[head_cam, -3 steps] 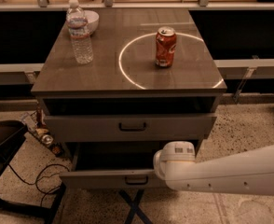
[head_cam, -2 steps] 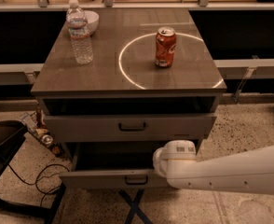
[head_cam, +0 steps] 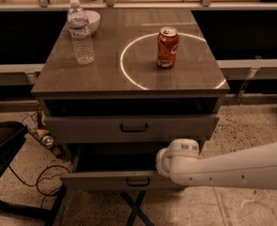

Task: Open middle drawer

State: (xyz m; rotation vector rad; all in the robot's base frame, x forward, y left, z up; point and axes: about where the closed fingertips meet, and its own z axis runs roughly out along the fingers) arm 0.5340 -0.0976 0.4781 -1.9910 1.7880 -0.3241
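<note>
- The grey, flat-fronted middle drawer (head_cam: 101, 180) stands pulled out beneath the front edge of the wood-topped desk (head_cam: 129, 79).
- My white gripper (head_cam: 174, 160) sits at that drawer's front, towards the desk's front-right corner; I can't tell its grip.

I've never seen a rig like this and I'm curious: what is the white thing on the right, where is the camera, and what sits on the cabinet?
The white tube reaching in from the right is a robot's single arm. Its grasping part, the pincer, is at the arm's tip, by the right part of the middle drawer. I cannot tell whether it grips anything. That drawer is pulled out, and so, by less, is the top drawer above it.

There is one camera, looking down at the cabinet from the front. On the wooden top stand a water bottle, a white bowl behind it, and a soda can inside a ring of light.
</note>
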